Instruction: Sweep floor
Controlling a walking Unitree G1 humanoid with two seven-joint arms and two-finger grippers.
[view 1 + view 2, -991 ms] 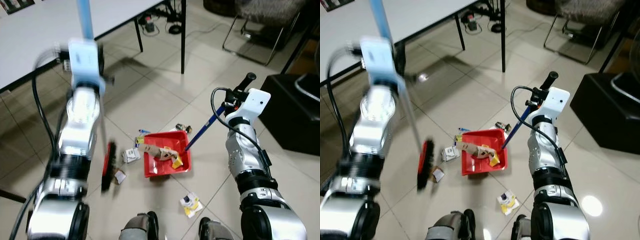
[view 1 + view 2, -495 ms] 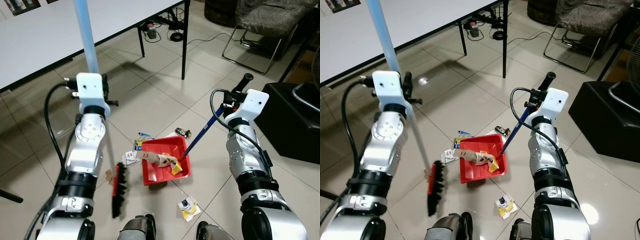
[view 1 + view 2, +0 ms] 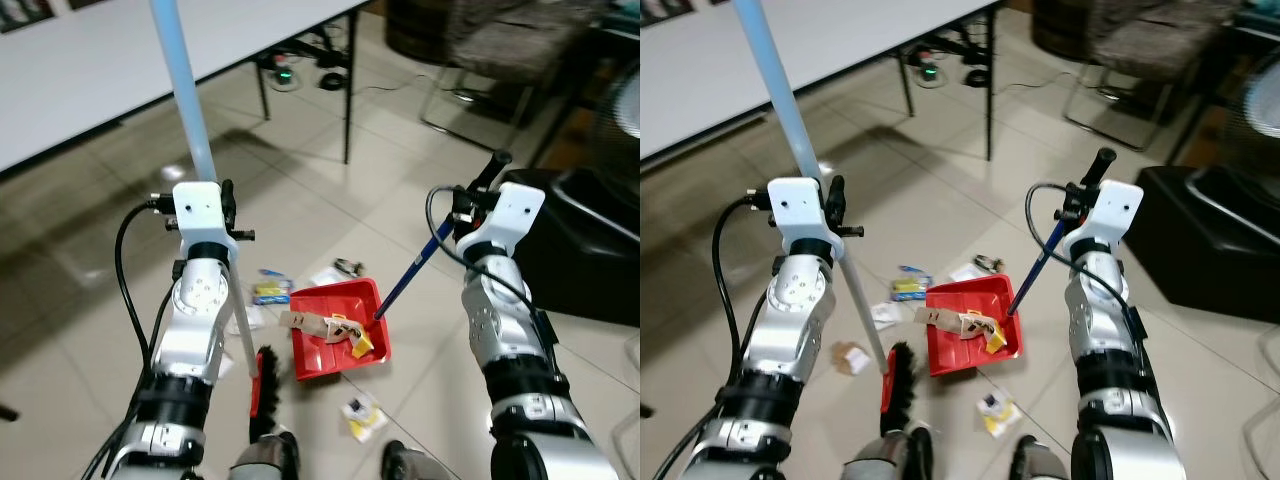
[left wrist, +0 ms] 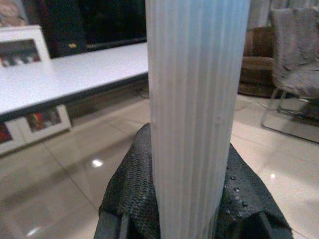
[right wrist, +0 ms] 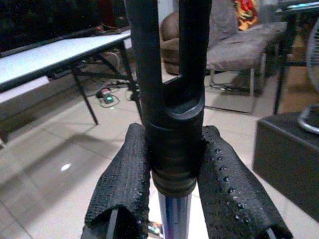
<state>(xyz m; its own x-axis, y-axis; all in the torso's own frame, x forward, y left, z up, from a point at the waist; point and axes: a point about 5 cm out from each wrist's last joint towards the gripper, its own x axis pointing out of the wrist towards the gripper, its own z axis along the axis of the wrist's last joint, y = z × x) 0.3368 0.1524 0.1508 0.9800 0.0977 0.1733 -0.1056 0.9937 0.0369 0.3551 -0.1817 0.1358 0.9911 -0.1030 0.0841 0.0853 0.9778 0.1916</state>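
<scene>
While the red dustpan (image 3: 968, 338) is already carrying some scraps slightly off the floor (image 3: 940, 215), litter (image 3: 902, 289) is lying around it, so sweeping is looking partly done. The left gripper (image 4: 187, 199) is clamping the broom (image 3: 898, 390) pole and the right gripper (image 5: 174, 199) the dustpan's handle.

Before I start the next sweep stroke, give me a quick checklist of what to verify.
1. Left gripper shut on the broom handle: ok.
2. Right gripper shut on the dustpan handle: ok.
3. Red dustpan flat on the floor: not ok; held slightly off it, litter inside.
4. Broom head beside the dustpan's left edge: ok.
5. Floor swept: not ok; yellow wrapper lies in front of the pan, scraps behind it.
6. Bristles touching the floor: cannot tell.
</scene>
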